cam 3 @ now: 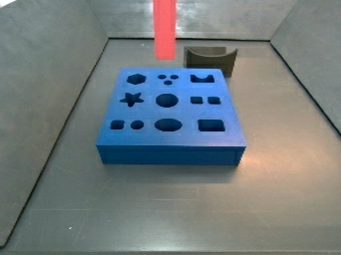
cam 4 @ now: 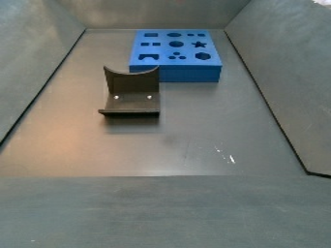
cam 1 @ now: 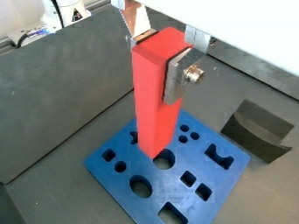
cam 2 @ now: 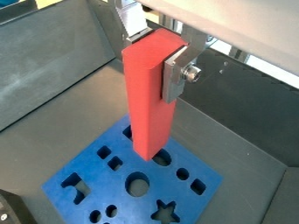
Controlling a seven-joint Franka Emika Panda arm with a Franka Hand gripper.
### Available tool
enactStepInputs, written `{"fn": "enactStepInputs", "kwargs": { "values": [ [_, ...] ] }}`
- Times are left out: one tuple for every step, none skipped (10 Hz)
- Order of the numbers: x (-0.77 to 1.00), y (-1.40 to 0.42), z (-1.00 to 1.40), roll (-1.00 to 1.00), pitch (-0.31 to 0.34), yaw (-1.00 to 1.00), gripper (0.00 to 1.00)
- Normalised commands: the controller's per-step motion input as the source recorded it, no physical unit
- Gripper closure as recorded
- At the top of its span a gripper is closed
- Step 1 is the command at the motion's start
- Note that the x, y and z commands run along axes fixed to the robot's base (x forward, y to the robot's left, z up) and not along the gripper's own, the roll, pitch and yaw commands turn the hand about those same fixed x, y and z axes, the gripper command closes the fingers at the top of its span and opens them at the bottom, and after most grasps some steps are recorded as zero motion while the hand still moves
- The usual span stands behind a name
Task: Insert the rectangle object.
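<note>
A: Where is the bar?

B: The bar [cam 1: 159, 92] hangs upright between the plates of the gripper [cam 1: 158, 48], its lower end above the blue block [cam 1: 122, 171]. In both wrist views it stands long and red-orange, top end clamped, bottom end free.

A: So the gripper is grasping it?

B: Yes. A silver finger [cam 2: 179, 73] presses flat on one side of the bar near its top, and another plate shows on the far side. The bar fills the space between them.

A: Has the bar entered a hole?

B: Not that I can see. In a wrist view its lower end [cam 2: 147, 150] sits over the block's top face, close to a round hole, but I cannot tell whether it touches. In a side view the bar [cam 3: 166, 27] comes down from the upper edge and ends above the far rim of the block [cam 3: 170, 147], with floor visible below its tip.

A: What else is in the bin?

B: A dark fixture [cam 4: 130, 94], L-shaped on a base plate. In that side view it stands on the floor apart from the block [cam 4: 181, 66], which lies near the far wall. The gripper and the bar do not show there. In a side view the fixture [cam 3: 210, 60] sits just behind the block's far corner.
</note>
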Motion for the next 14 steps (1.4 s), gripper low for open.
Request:
{"fn": "enactStepInputs", "kwargs": {
  "values": [
    [-0.03, 0.00, 0.00, 0.00, 0.000, 0.00, 1.00],
    [-0.11, 0.00, 0.00, 0.00, 0.000, -0.03, 1.00],
    [-0.15, 0.00, 0.00, 0.00, -0.001, -0.07, 1.00],
    [0.61, -0.31, -0.01, 0.10, -0.039, -0.42, 1.00],
    [0.57, -0.31, -0.10, 0.14, -0.047, -0.47, 1.00],
    [0.52, -0.30, -0.10, 0.14, -0.050, -0.54, 1.00],
    [0.52, -0.30, -0.11, 0.14, -0.057, -0.55, 1.00],
    [0.41, -0.27, -0.12, 0.14, -0.066, -0.66, 1.00],
    [0.24, -0.22, -0.13, 0.14, -0.069, -0.81, 1.00],
    [0.10, -0.16, 0.00, 0.07, -0.046, -0.94, 1.00],
    [0.03, -0.02, 0.00, 0.03, -0.034, -1.00, 1.00],
    [0.00, 0.00, -0.16, 0.08, -0.044, -1.00, 1.00],
    [0.00, 0.00, -0.14, 0.07, -0.043, -1.00, 1.00],
    [0.00, 0.00, -0.04, 0.03, -0.023, -1.00, 1.00]
  ]
}}
